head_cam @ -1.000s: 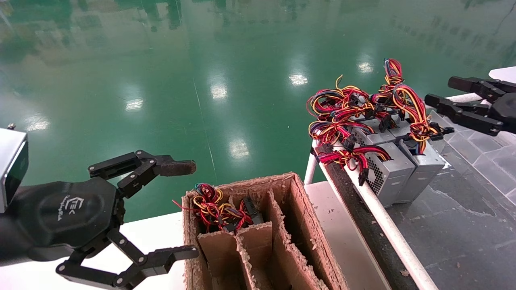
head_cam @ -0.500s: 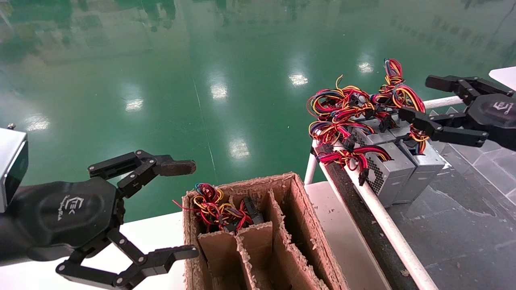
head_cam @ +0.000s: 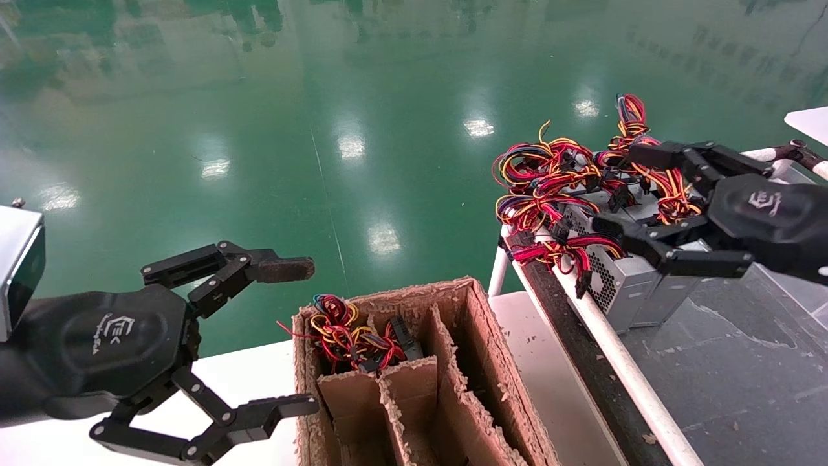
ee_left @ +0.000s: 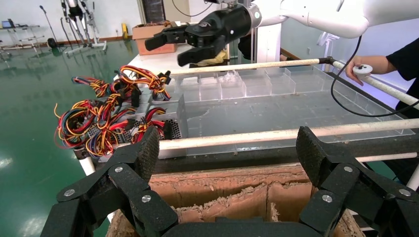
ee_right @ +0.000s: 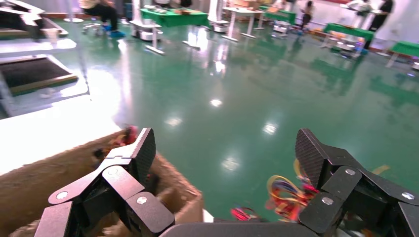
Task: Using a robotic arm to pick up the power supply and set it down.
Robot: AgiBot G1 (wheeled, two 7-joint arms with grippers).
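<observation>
We see our right black hexagonal-palmed gripper (head_cam: 622, 191) spread wide, holding nothing, over the grey metal power supply (head_cam: 626, 275) with its red and yellow wire bundle (head_cam: 550, 184) (the box top is partly hidden). Only the left wrist view shows the white tubular arm (ee_left: 336, 14). Our left black gripper (head_cam: 309, 336) hangs released beside the brown cardboard box (head_cam: 466, 349).

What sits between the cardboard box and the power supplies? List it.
In the head view, between the cardboard box and the power supplies lie a bare strip of white tabletop and a white rail along the tray's dark edge.
</observation>
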